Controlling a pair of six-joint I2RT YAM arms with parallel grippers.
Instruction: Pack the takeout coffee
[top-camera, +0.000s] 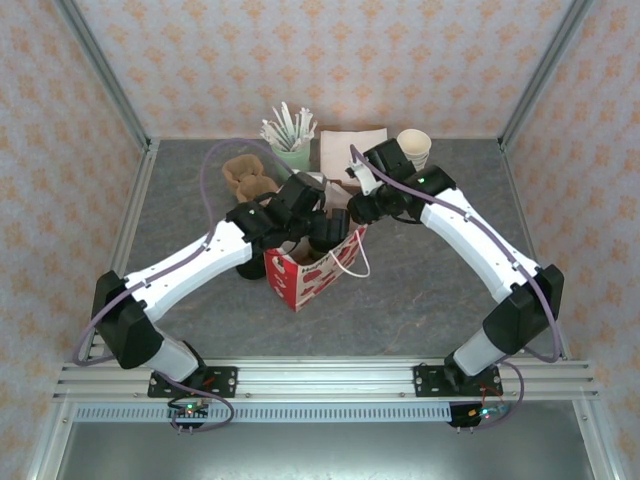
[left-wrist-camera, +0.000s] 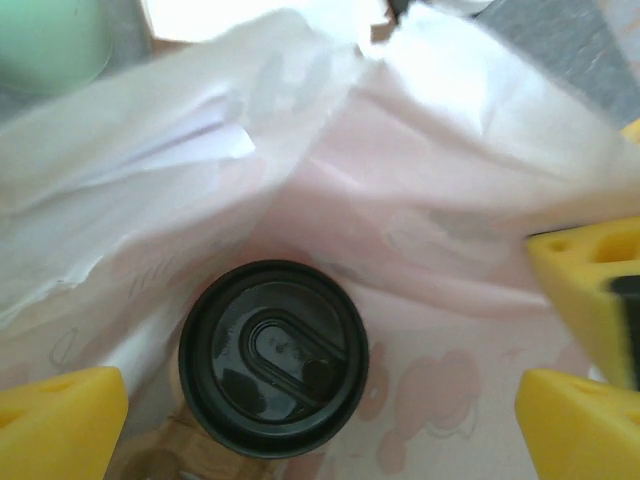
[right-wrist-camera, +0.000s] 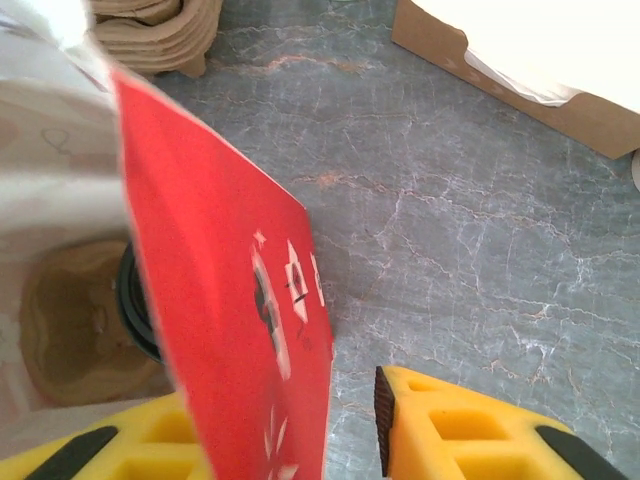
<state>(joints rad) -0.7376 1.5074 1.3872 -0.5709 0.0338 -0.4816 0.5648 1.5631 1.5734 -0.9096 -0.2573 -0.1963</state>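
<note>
Walled in by pale patterned paper on three sides, over a grey veined desk (top-camera: 450, 290). Mid-desk, upright and open-mouthed: a red bag (top-camera: 300, 282) with white handles. Along the back edge, well apart from it: a napkin box (top-camera: 352, 150), a cup stack (top-camera: 415, 148), a cup of sticks (top-camera: 288, 135). Reaching into the bag's mouth from above: the left end effector (left-wrist-camera: 320, 410), spread wide and released, holding nothing. Astride the bag's red wall: the right end effector (right-wrist-camera: 270, 440), one finger inside and one outside, with a gap on the outer side, so apart rather than pinching. Directly beneath the left fingers, at the bottom of the bag: the coffee (left-wrist-camera: 272, 355), upright and lidded, on or next to a brown carrier (right-wrist-camera: 70, 320), hard to tell which. Looks close to done, judging by the cup already inside. Likely trouble from here: catching the thin inner wall or a handle on the way out and dragging the bag over; tugging the red wall sideways and tilting the base; nudging the lid with a yellow finger and tipping the cup.
</note>
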